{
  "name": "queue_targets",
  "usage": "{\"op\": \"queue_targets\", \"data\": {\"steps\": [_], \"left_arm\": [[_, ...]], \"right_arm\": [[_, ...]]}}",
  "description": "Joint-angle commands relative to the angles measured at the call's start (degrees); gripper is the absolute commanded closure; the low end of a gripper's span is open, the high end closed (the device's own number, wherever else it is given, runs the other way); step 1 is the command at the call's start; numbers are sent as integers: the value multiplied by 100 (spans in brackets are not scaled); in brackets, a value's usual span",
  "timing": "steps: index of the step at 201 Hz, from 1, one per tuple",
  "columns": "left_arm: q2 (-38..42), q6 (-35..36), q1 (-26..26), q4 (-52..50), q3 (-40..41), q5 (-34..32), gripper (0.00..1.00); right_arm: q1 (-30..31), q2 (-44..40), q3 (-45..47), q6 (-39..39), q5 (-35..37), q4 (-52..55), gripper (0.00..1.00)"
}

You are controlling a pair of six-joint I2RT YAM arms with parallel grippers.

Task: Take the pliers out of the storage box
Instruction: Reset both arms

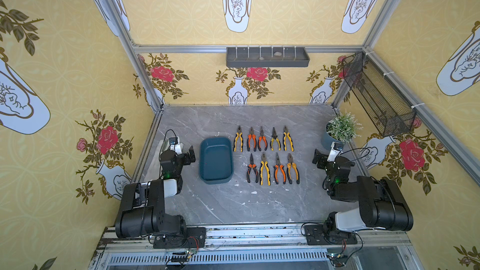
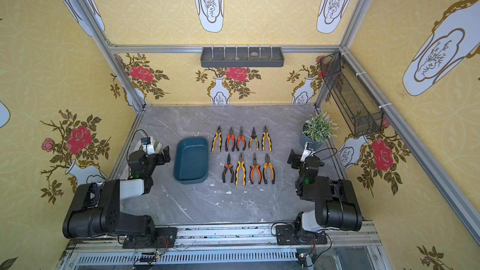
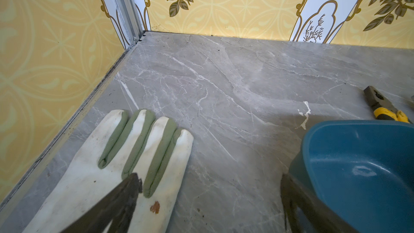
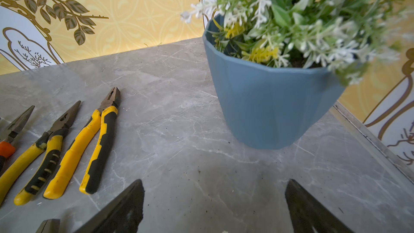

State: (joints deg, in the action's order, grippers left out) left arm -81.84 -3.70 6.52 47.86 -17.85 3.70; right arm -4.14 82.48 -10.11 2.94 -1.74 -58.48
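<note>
The storage box [image 1: 215, 161] [image 2: 191, 160], a dark teal tub, stands left of centre on the grey marble table, and nothing lies inside it. Several pliers [image 1: 264, 159] [image 2: 240, 159] with yellow-and-black or orange-and-black handles lie in two neat rows on the table just right of the box. My left gripper [image 1: 191, 154] [image 3: 210, 182] hangs open beside the box's left wall, holding nothing. In the left wrist view the box [image 3: 358, 164] sits by one finger. My right gripper [image 1: 317, 157] [image 4: 215, 188] is open over bare table right of the rows, with the nearest pliers [image 4: 98, 142] beside it.
A white and green glove [image 3: 94, 175] lies flat under my left gripper near the left wall. A blue pot with a plant [image 1: 337, 132] [image 4: 268, 104] stands at the back right, close to my right gripper. A grey tray [image 1: 267, 57] and a black mesh basket [image 1: 376, 97] hang on the walls.
</note>
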Motion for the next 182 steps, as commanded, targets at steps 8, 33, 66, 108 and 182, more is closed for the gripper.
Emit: {"op": "queue_targets", "data": {"steps": [8, 33, 66, 108, 182], "left_arm": [[15, -47, 2, 44, 19, 63, 1], [11, -44, 6, 61, 35, 73, 1], [15, -49, 5, 65, 21, 70, 1], [19, -44, 7, 64, 18, 72, 1], [5, -45, 6, 62, 19, 69, 1]], "right_arm": [[1, -30, 9, 27, -55, -109, 3], [1, -28, 9, 24, -51, -116, 3], [1, -27, 9, 32, -46, -104, 3], [-7, -14, -12, -12, -243, -85, 3], [-316, -127, 373, -452, -2015, -659, 3]]}}
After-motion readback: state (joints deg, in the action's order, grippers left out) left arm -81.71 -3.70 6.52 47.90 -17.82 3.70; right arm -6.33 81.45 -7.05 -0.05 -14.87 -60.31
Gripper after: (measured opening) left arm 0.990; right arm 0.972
